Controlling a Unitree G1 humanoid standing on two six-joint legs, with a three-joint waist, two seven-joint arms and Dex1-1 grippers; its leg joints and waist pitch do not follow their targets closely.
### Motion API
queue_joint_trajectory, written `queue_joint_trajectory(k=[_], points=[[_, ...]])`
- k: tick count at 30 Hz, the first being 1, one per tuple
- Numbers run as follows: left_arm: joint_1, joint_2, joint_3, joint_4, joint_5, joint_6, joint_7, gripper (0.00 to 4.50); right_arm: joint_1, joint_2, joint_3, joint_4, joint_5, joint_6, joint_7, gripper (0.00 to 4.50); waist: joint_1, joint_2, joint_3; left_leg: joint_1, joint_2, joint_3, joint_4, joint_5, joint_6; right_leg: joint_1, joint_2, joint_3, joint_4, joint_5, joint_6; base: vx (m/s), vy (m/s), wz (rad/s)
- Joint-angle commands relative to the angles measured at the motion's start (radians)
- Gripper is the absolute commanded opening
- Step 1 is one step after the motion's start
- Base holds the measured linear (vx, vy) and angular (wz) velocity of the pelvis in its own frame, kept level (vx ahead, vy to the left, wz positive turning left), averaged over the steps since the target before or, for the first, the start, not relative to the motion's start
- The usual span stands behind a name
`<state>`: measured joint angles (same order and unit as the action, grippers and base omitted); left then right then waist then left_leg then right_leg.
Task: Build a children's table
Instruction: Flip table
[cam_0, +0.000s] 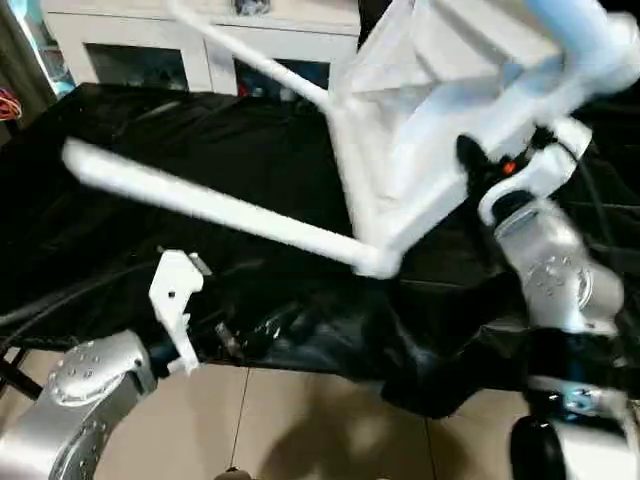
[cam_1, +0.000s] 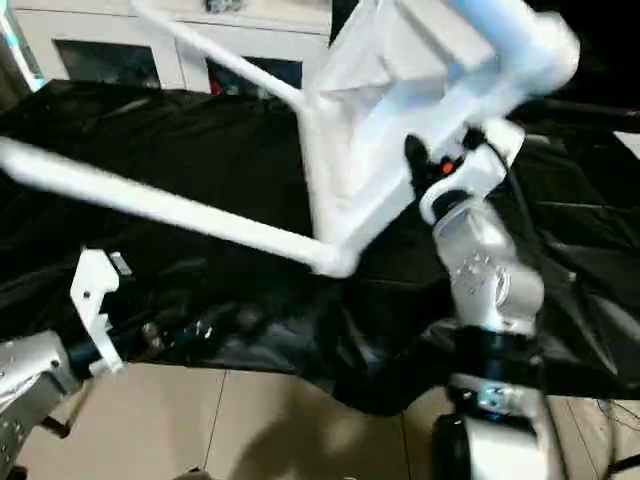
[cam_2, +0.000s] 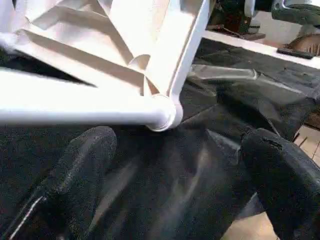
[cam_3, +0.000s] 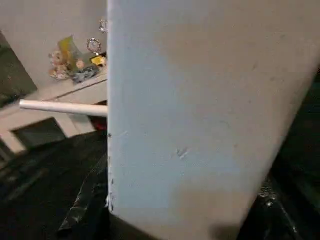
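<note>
Table top (cam_0: 440, 110) tilted up, upper right of frame, legs (cam_0: 210, 205) fitted, sticking left. Right gripper (cam_0: 478, 160) half-closed at top's edge, apparently holding. Left gripper (cam_2: 175, 185) wide open, empty, beneath corner socket (cam_2: 162, 112). Rigid hollow plastic, likely light, smooth; grab rim ribs or leg near socket.

Ahead of you a black plastic sheet (cam_0: 150, 170) covers the work surface, wrinkled and glossy, its front edge hanging over a beige tiled floor (cam_0: 300, 420). Behind it stands a white cabinet (cam_0: 150, 40) with dark glass doors. On the cabinet's top you can make out a small colourful cluster (cam_3: 75, 62), possibly toys or ornaments.
</note>
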<state>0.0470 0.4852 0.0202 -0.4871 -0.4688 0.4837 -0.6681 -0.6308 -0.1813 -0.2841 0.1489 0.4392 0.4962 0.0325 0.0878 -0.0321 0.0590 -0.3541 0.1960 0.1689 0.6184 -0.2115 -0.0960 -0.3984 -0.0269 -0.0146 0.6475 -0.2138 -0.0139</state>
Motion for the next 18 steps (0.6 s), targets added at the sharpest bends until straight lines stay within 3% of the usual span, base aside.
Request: queue_joint_trajectory(k=[1,3,4,9,14,18], points=[[-0.041,0.008,-0.003,-0.023,0.029,-0.002,0.019,4.50,-0.011,-0.057,0.033,-0.020,-0.128,-0.026,-0.044,1.70,-0.010,0.010,-0.060,0.011,0.015,0.002,-0.072,-0.124,-0.061,0.037,-0.064,0.042,-0.079,-0.151,-0.083,0.000,0.000,0.00],[-0.059,0.004,-0.002,-0.020,0.040,-0.013,0.030,4.50,-0.019,-0.058,0.035,-0.019,-0.139,-0.030,-0.063,1.70,-0.008,0.010,-0.058,0.010,0.014,0.003,-0.071,-0.125,-0.061,0.035,-0.064,0.044,-0.080,-0.155,-0.083,0.000,0.000,0.00],[-0.081,-0.001,-0.004,-0.017,0.047,-0.023,0.043,4.50,-0.026,-0.055,0.038,-0.017,-0.157,-0.039,-0.096,1.70,-0.010,0.004,-0.059,0.004,0.013,0.002,-0.072,-0.119,-0.062,0.041,-0.066,0.043,-0.079,-0.158,-0.081,0.000,0.000,0.00],[-0.130,-0.014,-0.011,-0.008,0.064,-0.038,0.069,4.50,-0.036,-0.035,0.066,0.000,-0.210,-0.073,-0.160,1.70,-0.010,0.010,-0.065,0.003,0.013,0.000,-0.070,-0.100,-0.069,0.040,-0.065,0.042,-0.071,-0.103,-0.081,0.000,0.000,0.00],[-0.154,-0.017,-0.015,0.002,0.086,-0.042,0.080,4.50,-0.051,-0.008,0.095,0.016,-0.239,-0.091,-0.188,1.70,-0.013,0.007,-0.066,-0.001,0.011,0.000,-0.068,-0.082,-0.071,0.044,-0.063,0.042,-0.067,-0.066,-0.077,0.000,0.000,0.00],[-0.237,-0.017,-0.032,0.040,0.129,-0.060,0.105,4.50,-0.082,0.019,0.170,0.056,-0.277,-0.099,-0.151,1.70,-0.018,0.006,-0.066,-0.003,0.010,-0.002,-0.070,-0.088,-0.075,0.046,-0.065,0.041,-0.067,-0.087,-0.075,0.000,0.000,0.00]])
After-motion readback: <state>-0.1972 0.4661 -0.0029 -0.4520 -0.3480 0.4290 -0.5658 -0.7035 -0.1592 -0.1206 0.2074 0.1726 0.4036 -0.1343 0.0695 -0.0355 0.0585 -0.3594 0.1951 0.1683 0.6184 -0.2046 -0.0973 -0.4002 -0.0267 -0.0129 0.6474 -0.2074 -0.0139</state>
